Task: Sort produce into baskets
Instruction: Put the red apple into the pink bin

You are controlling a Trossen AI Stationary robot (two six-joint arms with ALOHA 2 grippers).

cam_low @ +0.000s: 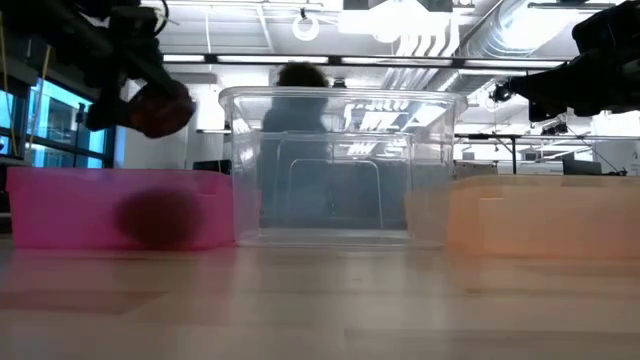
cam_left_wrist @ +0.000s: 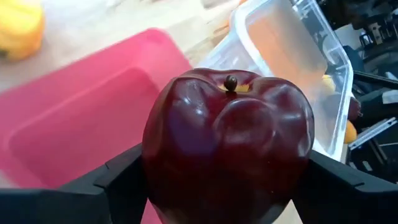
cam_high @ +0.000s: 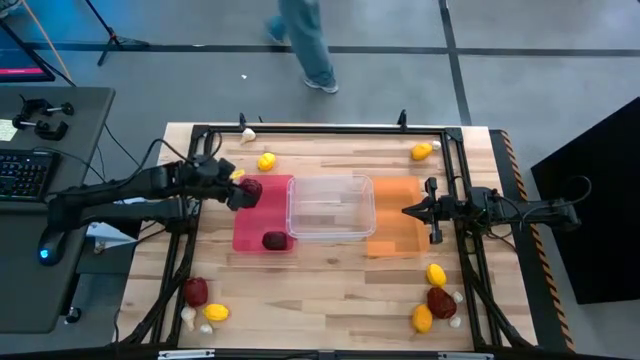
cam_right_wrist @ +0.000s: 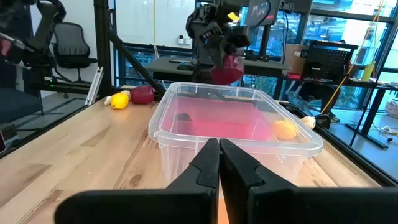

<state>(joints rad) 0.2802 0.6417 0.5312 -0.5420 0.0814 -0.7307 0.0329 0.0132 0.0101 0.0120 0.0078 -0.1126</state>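
My left gripper (cam_high: 240, 190) holds a dark red apple-like lump (cam_left_wrist: 227, 143) above the far left corner of the red tray (cam_high: 262, 215); it also shows in the low view (cam_low: 160, 105). A second dark red lump (cam_high: 275, 240) lies inside the red tray near its near right corner. The clear tray (cam_high: 332, 207) stands in the middle and the orange tray (cam_high: 395, 215) to its right. My right gripper (cam_high: 408, 211) is shut and empty above the orange tray, its fingers (cam_right_wrist: 219, 165) pointing at the clear tray. My left gripper pinches the dark red lump by two opposite sides (cam_left_wrist: 152, 168) between its two fingers (cam_left_wrist: 118, 180). Its dimpled end with the small brown nub (cam_left_wrist: 231, 82) faces the wrist camera. The fingers come slanting from the table's left. The lump is lifted clear above the red tray (cam_left_wrist: 81, 118).
Loose produce lies around the trays. A lemon (cam_high: 266, 161) and a garlic bulb (cam_high: 248, 134) are at the far left and a lemon (cam_high: 422, 152) at the far right. A red lump (cam_high: 195, 291) and lemon (cam_high: 215, 312) are near left. Lemons (cam_high: 436, 274) and a red lump (cam_high: 441, 301) are near right.
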